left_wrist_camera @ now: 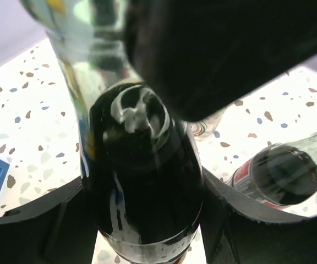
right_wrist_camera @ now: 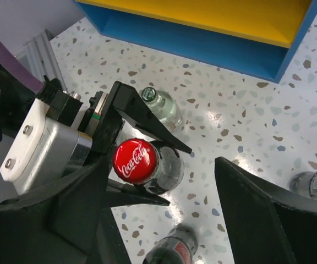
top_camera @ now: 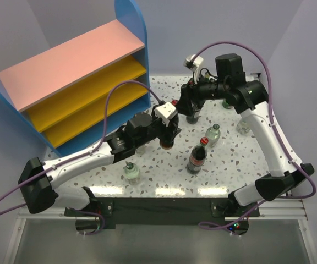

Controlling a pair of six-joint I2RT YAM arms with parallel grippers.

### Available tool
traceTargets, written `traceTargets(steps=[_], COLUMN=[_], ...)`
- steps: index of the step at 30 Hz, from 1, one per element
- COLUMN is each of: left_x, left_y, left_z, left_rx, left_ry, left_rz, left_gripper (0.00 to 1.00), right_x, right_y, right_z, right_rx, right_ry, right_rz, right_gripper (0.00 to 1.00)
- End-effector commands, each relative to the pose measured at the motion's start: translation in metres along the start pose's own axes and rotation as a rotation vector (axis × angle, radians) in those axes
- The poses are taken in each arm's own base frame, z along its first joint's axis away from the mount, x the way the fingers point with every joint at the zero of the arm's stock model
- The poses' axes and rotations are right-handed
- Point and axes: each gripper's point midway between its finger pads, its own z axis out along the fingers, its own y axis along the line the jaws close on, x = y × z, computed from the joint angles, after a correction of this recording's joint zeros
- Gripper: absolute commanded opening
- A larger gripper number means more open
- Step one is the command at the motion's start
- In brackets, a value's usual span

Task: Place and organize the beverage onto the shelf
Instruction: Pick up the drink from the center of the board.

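Note:
My left gripper (top_camera: 168, 138) is shut on a dark cola bottle (left_wrist_camera: 147, 181) with a red cap (right_wrist_camera: 135, 160) and holds it tilted over the table. Its fingers (right_wrist_camera: 158, 129) flank the bottle below the cap. My right gripper (top_camera: 190, 109) is open, with its jaws spread wide on either side of that cap and not touching it. A second cola bottle (top_camera: 197, 157) stands in the middle of the table. A clear bottle with a green cap (top_camera: 213, 133) stands beside it, and another (top_camera: 131, 171) stands near the front. The shelf (top_camera: 70, 60) stands at the back left with its boards bare.
More bottles stand at the back right, under and behind my right arm (top_camera: 244, 127). A clear bottle (right_wrist_camera: 159, 105) stands between my grippers and the shelf's blue base (right_wrist_camera: 202, 41). The speckled table (top_camera: 164, 179) ends just before the arm bases.

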Motion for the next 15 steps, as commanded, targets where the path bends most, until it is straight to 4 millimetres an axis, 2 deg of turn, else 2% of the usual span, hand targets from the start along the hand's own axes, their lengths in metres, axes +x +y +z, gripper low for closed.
traceTargets(steps=[1,6,11,15], left_x=[-0.078,-0.096,-0.116,-0.132], left_y=[-0.004,-0.001,0.010,0.021], left_z=[-0.021,-0.037,-0.058,-0.076], left_rx=[0.016,0.001,-0.052,-0.104], left_ry=[-0.249,-0.293,-0.319,-0.325], left_rz=[-0.055,-0.064,-0.062,-0.050], left_gripper=[0.00,0.00,0.00,0.00], right_x=[-0.031,-0.038,-0.063,-0.068], right_y=[0.041,0.049,0.061,0.067], right_z=[-0.022,-0.037,-0.075,-0.094], right_rx=[-0.117,-0.103,-0.050,-0.030], right_ry=[-0.111,-0.140,-0.233,-0.269], right_rz=[-0.109,-0.183,-0.298,-0.332], right_gripper=[0.83,0.88,0.98,0.99])
